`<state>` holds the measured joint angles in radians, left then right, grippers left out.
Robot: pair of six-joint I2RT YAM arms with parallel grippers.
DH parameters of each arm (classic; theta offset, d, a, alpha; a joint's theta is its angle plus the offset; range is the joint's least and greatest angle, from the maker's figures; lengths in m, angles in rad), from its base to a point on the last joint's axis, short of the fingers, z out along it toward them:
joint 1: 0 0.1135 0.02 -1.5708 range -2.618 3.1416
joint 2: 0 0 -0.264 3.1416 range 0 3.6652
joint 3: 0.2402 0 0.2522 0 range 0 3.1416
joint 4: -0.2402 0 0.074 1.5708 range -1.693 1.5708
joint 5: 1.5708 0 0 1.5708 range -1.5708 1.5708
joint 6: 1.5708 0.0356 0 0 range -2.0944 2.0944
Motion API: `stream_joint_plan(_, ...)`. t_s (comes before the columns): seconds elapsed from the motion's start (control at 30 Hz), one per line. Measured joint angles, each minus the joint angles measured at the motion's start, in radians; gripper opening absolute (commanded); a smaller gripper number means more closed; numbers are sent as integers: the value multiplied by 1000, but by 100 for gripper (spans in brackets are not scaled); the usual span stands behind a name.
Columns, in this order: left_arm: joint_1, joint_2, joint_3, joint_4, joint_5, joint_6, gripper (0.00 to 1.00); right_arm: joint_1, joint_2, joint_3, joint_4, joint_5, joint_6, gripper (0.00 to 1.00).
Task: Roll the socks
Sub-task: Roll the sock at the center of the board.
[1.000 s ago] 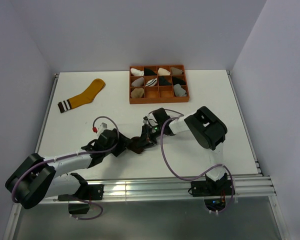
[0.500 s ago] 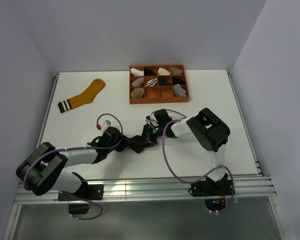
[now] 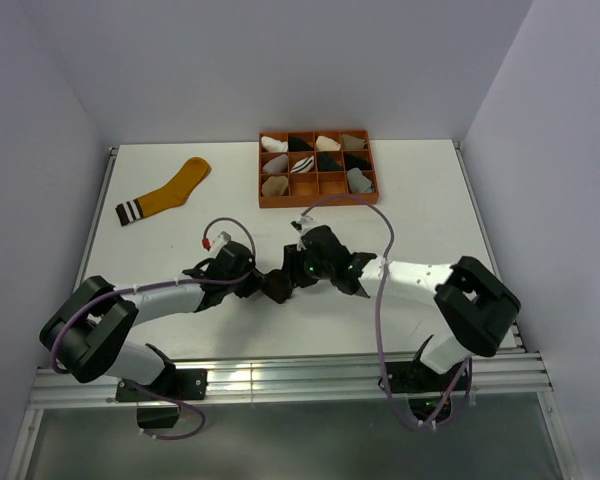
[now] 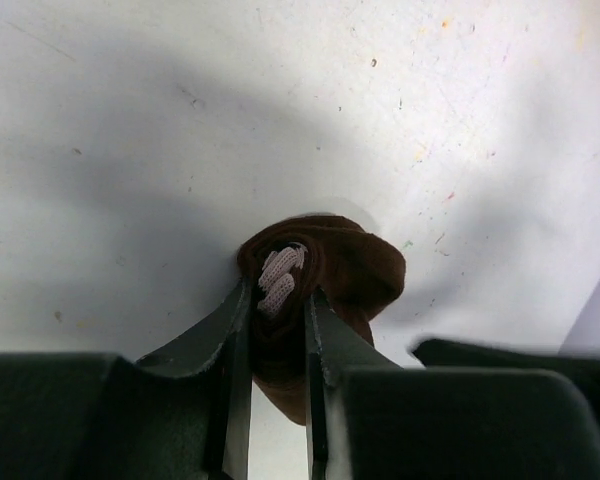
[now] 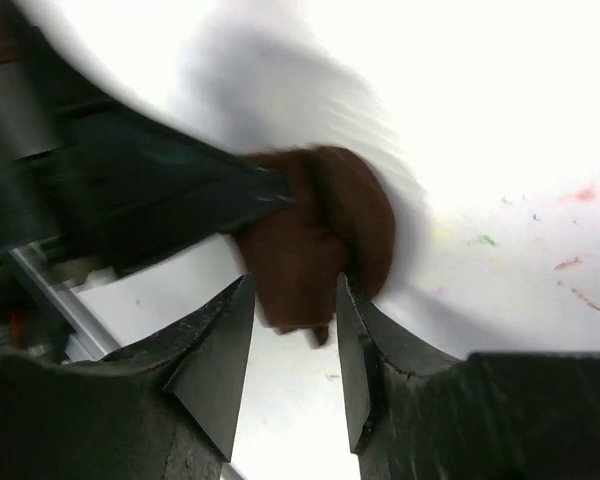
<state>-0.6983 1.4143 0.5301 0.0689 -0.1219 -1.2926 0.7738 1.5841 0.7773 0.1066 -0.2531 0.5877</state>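
Observation:
A dark brown sock [image 3: 277,288] lies bunched into a roll on the white table [image 3: 430,200], between my two grippers. In the left wrist view my left gripper [image 4: 278,295] is shut on the brown sock [image 4: 365,268], with the sock's pale striped cuff [image 4: 280,278] pinched between the fingers. My right gripper [image 5: 292,290] stands open from the other side, its fingertips either side of the roll's [image 5: 320,225] near end; that view is blurred. A mustard-yellow sock [image 3: 168,191] with a striped cuff lies flat at the far left, away from both grippers.
An orange divided tray [image 3: 318,201] with small white, black and beige sock bundles stands at the back centre. The left arm [image 3: 150,300] stretches in from the left and the right arm [image 3: 430,280] from the right. An aluminium rail [image 3: 280,375] runs along the near edge.
My left gripper has shut on the brown sock and shifted slightly right. My right gripper has opened, letting go of the sock, and the right arm's elbow has swung out to the right.

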Motion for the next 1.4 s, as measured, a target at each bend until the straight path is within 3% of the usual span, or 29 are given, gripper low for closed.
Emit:
stream_joint_plan(0.17, -4, 23, 52, -69, 0, 23, 0, 218, -111, 0, 6, 294, -168, 48)
stream_joint_plan(0.37, -4, 35, 84, -116, 1, 34, 0, 351, -58, 0, 12, 501, -298, 50)
stream_joint_plan(1.1, 0, 62, 121, -145, 20, 72, 0, 406, 136, 56, 11, 696, -378, 55)
stream_joint_plan(1.23, 19, 69, 122, -137, 33, 77, 0, 406, 188, 103, -3, 741, -381, 40)
stream_joint_plan(1.27, 24, 71, 123, -134, 36, 78, 0, 406, 201, 117, -12, 752, -380, 28)
stream_joint_plan(1.33, 37, 72, 123, -131, 37, 79, 0, 406, 216, 135, -20, 763, -375, 17)
stream_joint_plan(1.37, 40, 72, 124, -131, 36, 81, 3, 406, 218, 139, -25, 764, -373, 5)
stream_joint_plan(1.4, 40, 72, 125, -132, 35, 83, 7, 404, 218, 140, -27, 762, -373, 0)
